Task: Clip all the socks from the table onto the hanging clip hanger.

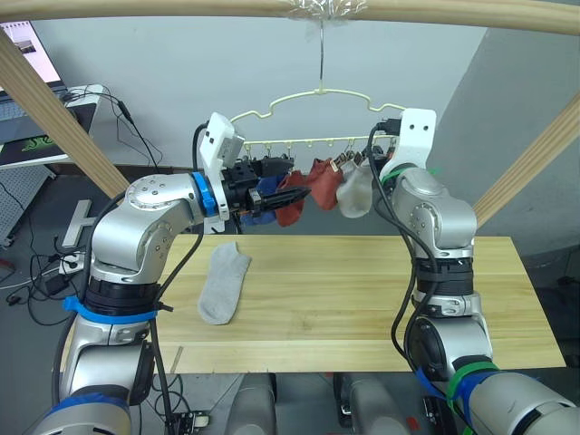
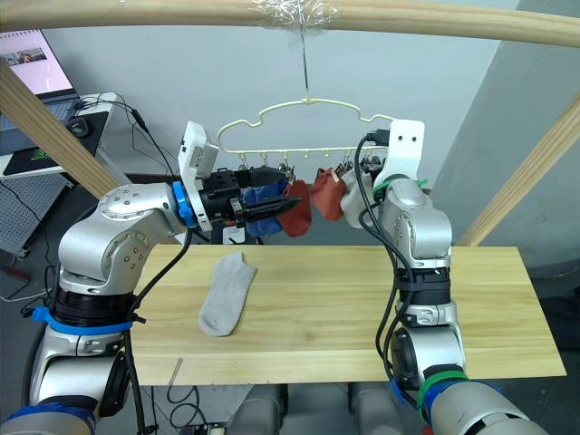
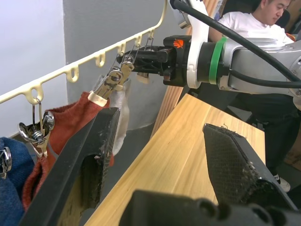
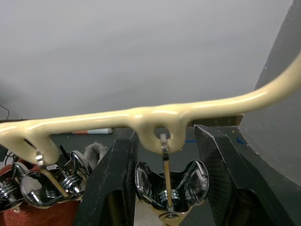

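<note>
- Grey sock (image 1: 224,282) lies flat on my counter (image 1: 362,299), last one left to pick up.
- Left tool (image 1: 288,197) gapes wide, empty, just beside the hung socks (image 1: 308,186).
- Right tool (image 4: 164,188) straddles an end clip (image 4: 168,186), jaws apart, likely ready to pinch it.
- Clip hanger (image 1: 313,116) hangs behind from the pole.

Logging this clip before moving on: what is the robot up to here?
It is hanging socks on the clip hanger that dangles from a wooden pole. Blue, rust red and light grey socks are already clipped on. One grey sock still lies on the table. The right gripper is raised to the hanger's right end, open around a metal clip. The left gripper is open by the hung socks, holding nothing.
</note>
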